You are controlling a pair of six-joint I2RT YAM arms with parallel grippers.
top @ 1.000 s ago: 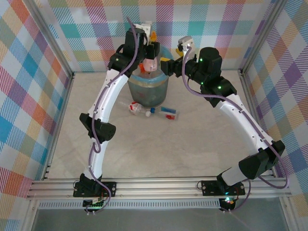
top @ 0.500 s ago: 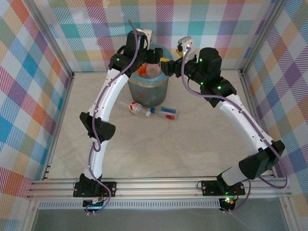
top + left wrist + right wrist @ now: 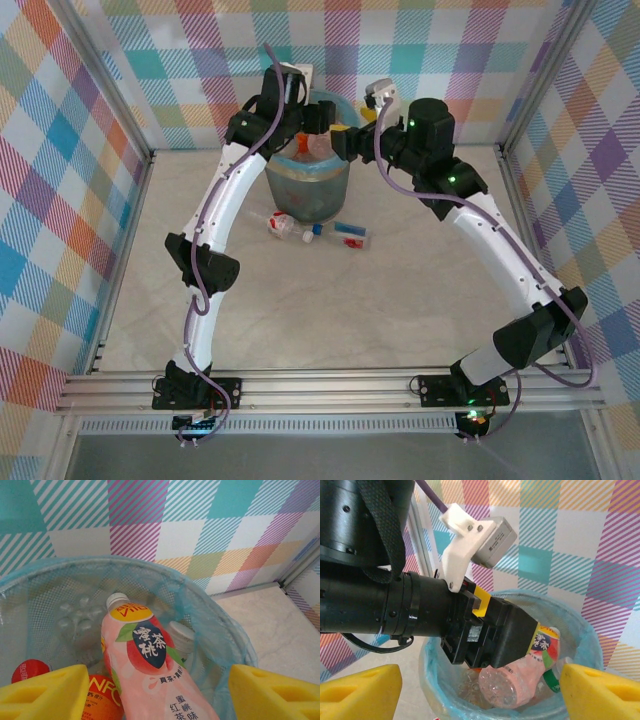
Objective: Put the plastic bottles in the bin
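The bin [image 3: 308, 188], dark mesh with a light blue liner, stands at the back of the table. My left gripper [image 3: 318, 122] hangs over its mouth, open. In the left wrist view its yellow fingers [image 3: 45, 692] stand wide on either side of a pink bottle [image 3: 150, 670] that lies loose in the bin [image 3: 200, 587] on top of an orange bottle [image 3: 102, 700] and a clear one [image 3: 75, 622]. My right gripper [image 3: 347, 140] hovers open at the bin's right rim, nothing between its fingers [image 3: 600, 692]. Its camera sees the left gripper [image 3: 520, 630] above the pink bottle [image 3: 530, 680].
Two plastic bottles lie on the table just in front of the bin: one with a red and white label [image 3: 283, 226], one clear with a blue and red label [image 3: 350, 234]. Checked walls and aluminium posts close the cell in.
The left gripper, shut on the pink bottle above the bin a second ago, has opened. The bottle has dropped into the bin. The right arm has barely moved.
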